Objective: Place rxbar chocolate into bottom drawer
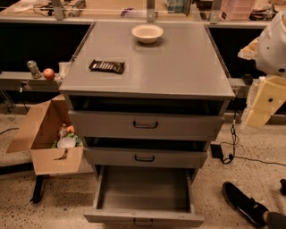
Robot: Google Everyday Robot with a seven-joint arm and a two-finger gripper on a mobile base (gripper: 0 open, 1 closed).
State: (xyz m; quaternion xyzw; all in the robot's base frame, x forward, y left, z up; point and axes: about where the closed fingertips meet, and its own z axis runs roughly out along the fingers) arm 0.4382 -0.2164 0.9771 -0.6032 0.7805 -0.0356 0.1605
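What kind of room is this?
Probably a robot lab or workshop: a grey metal drawer cabinet, cluttered workbenches behind, cables on the floor, and the robot's hand at the cabinet's right.

A robot lab or workshop: grey metal table [178, 67] with drawers on speckled floor [250, 179], cluttered workbenches [111, 11] behind, trailing cables [233, 138], a cardboard box [42, 129], the robot's cream hand [266, 102] at the right edge.
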